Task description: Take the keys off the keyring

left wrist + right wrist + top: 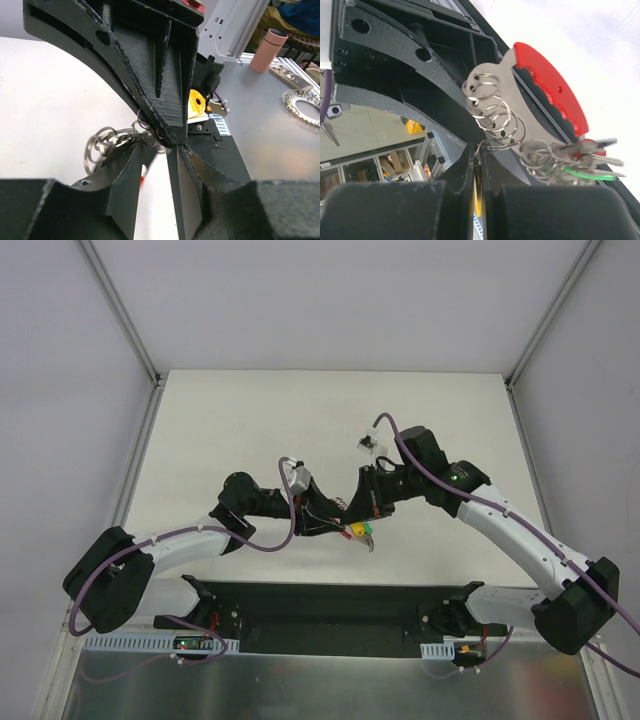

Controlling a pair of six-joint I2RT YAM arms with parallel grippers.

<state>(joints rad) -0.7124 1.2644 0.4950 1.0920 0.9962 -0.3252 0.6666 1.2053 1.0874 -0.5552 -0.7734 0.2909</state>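
**Two grippers meet over a bunch of keys at mid-table**

A matte white tabletop (250, 430) sits inside plain grey walls, with bare aluminium frame posts (120, 310) rising at its far corners. Along the near edge run a black base plate (330, 605) and a sheet of brushed metal (330, 695).

The left wrist view takes in a grey workbench (260, 130) beyond the cell. On it stands a pale pink cylindrical tumbler (270, 50), its inside out of sight. Near it lies a flat silvery filigree ring (302, 102).

The two arms reach in from either side and meet above the middle of the table. There the silvery metal keys with red, green and yellow plastic head covers (358, 531) hang clear of the surface.

The left gripper (161, 150) has its fingers drawn close, with a sliver of red showing in the narrow gap. It has not clamped the red-covered one of the keys.

The right gripper (479, 152) has its fingers pressed nearly together. They pinch the thin dark wire keyring (486, 144) at their tips.

A chain of silvery split rings (492, 112) links the keyring to the keys, and the green-covered one hangs lowest.
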